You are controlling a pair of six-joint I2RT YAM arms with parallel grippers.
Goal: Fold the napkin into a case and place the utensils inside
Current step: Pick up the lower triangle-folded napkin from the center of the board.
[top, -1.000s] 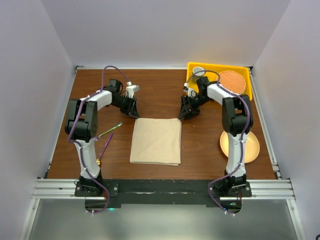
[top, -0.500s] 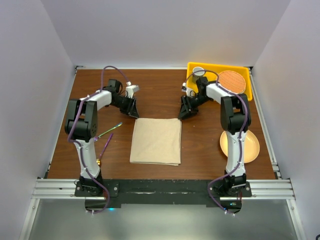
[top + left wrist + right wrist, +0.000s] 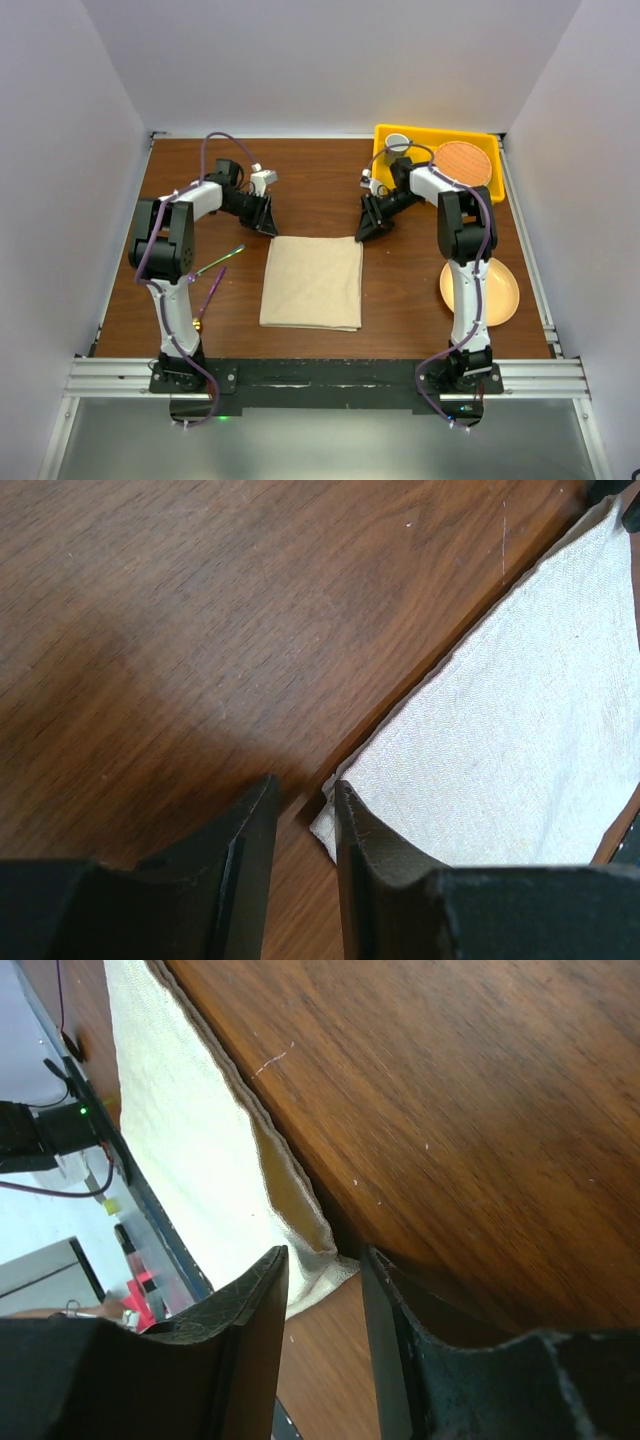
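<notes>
Beige napkin (image 3: pixel 312 281), folded on the tabletop (image 3: pixel 320 190); left tool (image 3: pixel 304 785) and right tool (image 3: pixel 324 1255) (both narrowly parted, empty) at its far corners.

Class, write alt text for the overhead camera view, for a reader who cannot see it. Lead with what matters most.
A folded beige napkin lies on the brown table, the left fingers and right fingers at its two far corners. A fork and spoon lie left of it; a peach plate sits near right, a yellow tray far right.
</notes>
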